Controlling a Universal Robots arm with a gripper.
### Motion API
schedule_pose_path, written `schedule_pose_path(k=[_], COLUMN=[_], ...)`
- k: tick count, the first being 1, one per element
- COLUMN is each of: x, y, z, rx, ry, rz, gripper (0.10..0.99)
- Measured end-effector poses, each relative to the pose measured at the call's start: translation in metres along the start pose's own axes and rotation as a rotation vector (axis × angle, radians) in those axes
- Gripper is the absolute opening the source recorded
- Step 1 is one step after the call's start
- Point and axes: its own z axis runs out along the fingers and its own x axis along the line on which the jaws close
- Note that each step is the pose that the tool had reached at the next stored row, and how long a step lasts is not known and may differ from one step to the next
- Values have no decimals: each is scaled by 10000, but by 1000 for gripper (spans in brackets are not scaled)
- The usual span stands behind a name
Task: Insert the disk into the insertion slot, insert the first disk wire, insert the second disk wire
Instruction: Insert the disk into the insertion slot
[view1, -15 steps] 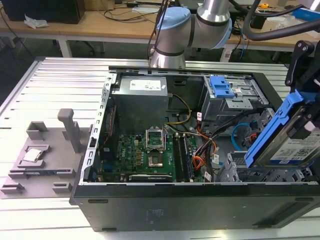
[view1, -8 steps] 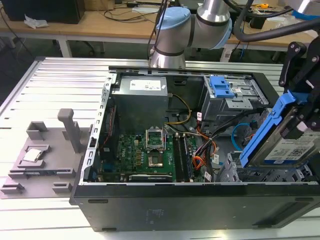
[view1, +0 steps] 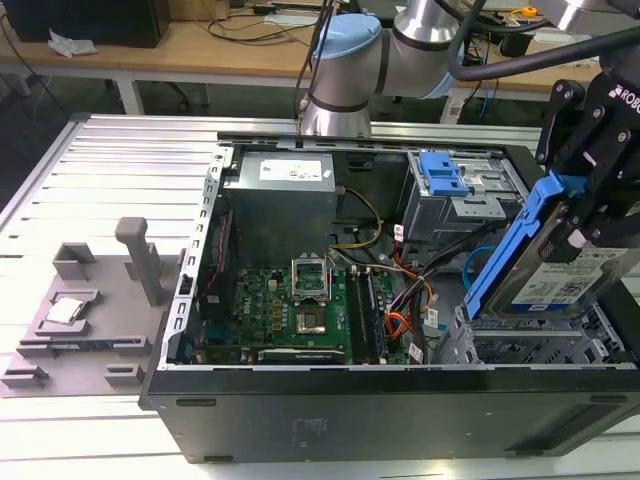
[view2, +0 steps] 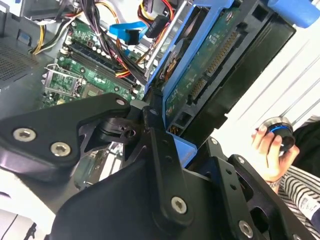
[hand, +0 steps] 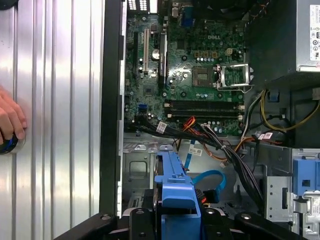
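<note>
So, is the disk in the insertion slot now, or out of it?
Out. In the exterior view the end effector holds the disk tilted over the insertion slot, not lying inside it.

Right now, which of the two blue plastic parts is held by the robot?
The blue frame clipped around the disk, held tilted in the jaws. The other, a blue latch, sits on the grey box, untouched.

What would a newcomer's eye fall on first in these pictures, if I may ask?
Most striking is the disk in its bright blue frame, held tilted by the gripper over the insertion slot at the exterior view's right. Next comes the green motherboard in the open computer case. In the second wrist view a person's hand holds a round knob outside the case.
</note>
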Motion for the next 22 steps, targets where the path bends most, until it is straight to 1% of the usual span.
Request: schedule_pose_path(k=[2, 7, 13, 22], x=[1, 4, 4, 5], y=[-5, -20, -24, -26], z=[11, 94, 173, 233], rx=[0, 0, 0, -1], ry=[1, 2, 2, 1], rz=[2, 1, 0, 0], gripper=[365, 365, 365, 365])
